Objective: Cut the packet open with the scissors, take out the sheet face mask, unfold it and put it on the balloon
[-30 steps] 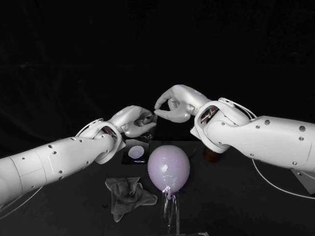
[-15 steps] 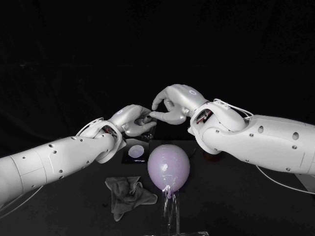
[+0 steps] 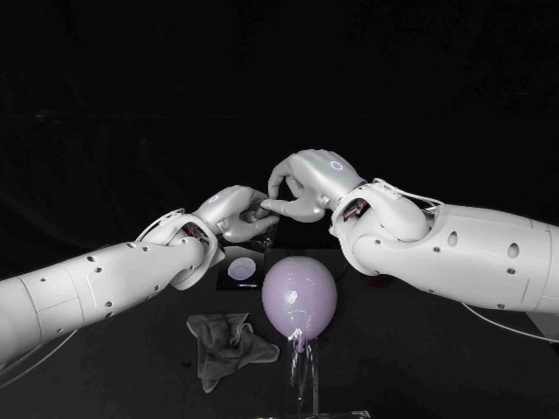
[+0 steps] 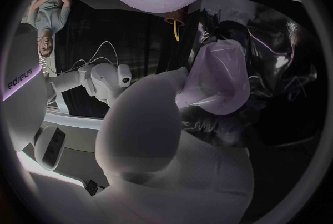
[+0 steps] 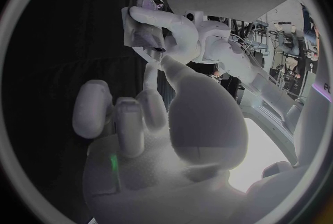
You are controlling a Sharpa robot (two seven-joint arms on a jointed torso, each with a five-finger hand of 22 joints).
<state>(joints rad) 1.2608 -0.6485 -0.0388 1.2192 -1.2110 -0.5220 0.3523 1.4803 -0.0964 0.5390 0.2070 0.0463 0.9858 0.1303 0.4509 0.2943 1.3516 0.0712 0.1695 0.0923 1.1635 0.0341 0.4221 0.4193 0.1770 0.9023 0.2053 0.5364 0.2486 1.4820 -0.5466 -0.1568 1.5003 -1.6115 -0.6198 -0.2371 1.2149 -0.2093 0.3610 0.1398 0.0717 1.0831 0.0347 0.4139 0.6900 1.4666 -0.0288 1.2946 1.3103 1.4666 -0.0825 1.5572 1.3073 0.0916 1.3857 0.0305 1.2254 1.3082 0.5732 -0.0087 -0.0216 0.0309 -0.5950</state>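
My left hand (image 3: pixel 236 214) is raised above the table and grips a dark glossy packet (image 4: pixel 267 63), which is also seen in the right wrist view as the packet (image 5: pixel 141 18). My right hand (image 3: pixel 307 185) is close beside it. Its thumb and a fingertip (image 5: pixel 153 63) meet at the packet's edge, and its other fingers are curled in. A pale purple balloon (image 3: pixel 300 295) stands upright on a clear stand (image 3: pixel 307 380) below both hands. I cannot make out the mask itself.
A crumpled grey cloth (image 3: pixel 230 346) lies left of the balloon. A dark flat thing with a white disc (image 3: pixel 239 269) sits behind the cloth. A reddish-brown object (image 3: pixel 376 278) shows under my right forearm.
My right hand has moved only slightly left, with its thumb and fingertip at the packet in my left hand. The left hand has hardly moved.
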